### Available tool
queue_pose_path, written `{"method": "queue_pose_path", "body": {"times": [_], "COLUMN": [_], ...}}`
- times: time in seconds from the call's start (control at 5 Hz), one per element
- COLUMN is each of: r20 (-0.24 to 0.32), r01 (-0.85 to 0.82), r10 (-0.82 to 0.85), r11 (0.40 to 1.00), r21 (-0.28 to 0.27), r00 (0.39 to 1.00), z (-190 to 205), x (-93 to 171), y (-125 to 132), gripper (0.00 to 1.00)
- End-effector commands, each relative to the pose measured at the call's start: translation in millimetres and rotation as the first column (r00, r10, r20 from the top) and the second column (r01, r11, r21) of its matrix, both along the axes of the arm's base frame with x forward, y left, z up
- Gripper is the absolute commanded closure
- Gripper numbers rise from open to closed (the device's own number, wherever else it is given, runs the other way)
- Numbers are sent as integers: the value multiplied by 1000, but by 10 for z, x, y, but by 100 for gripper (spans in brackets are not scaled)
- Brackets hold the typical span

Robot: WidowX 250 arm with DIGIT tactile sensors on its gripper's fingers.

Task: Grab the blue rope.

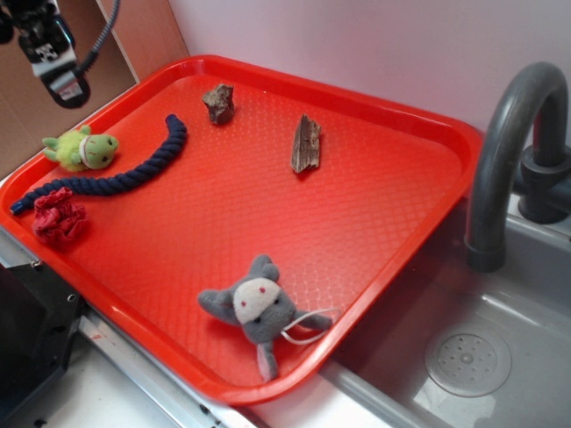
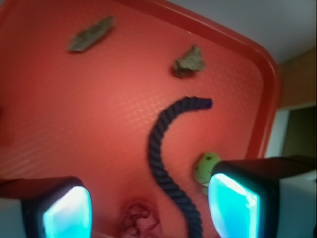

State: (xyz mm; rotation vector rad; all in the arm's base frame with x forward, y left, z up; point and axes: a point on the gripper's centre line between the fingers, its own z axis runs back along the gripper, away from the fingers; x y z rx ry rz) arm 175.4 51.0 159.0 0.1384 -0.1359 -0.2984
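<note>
Rope (image 2: 161, 153), dark blue and twisted, lies flat on the red tray (image 1: 384, 169) in a long curve. In the wrist view it runs from a hooked end far ahead of the fingers (image 2: 148, 208) down to the gap between them, closer to the right finger than to the left one. The fingers are wide apart and hold nothing, and in the exterior view they hang high above the tray's corner, well apart from the rope.

To do this step well, I think the fingers should come straight down over the lower, straighter part of the rope, with the rope crossing the gap between them, so that one finger lands on each side. A small shift toward the right finger would put the rope in the middle.

Two things lie close. The green toy (image 2: 205, 168) is just beside the rope, near the right finger. The red cloth wad (image 2: 141, 218) is between the fingers, beside the rope on the left. The fingers should close only when they are low enough, because the rope is soft and can slip.
</note>
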Motion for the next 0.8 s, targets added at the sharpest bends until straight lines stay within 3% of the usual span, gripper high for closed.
{"method": "queue_pose_path", "body": {"times": [0.0, 0.6], "r20": [-32, -144], "r01": [-11, 41], "r10": [13, -30], "r11": [998, 996], "r21": [65, 74], "r00": [999, 989], "z": [-343, -969], "x": [175, 243], "y": [120, 151], "gripper": [0, 0]}}
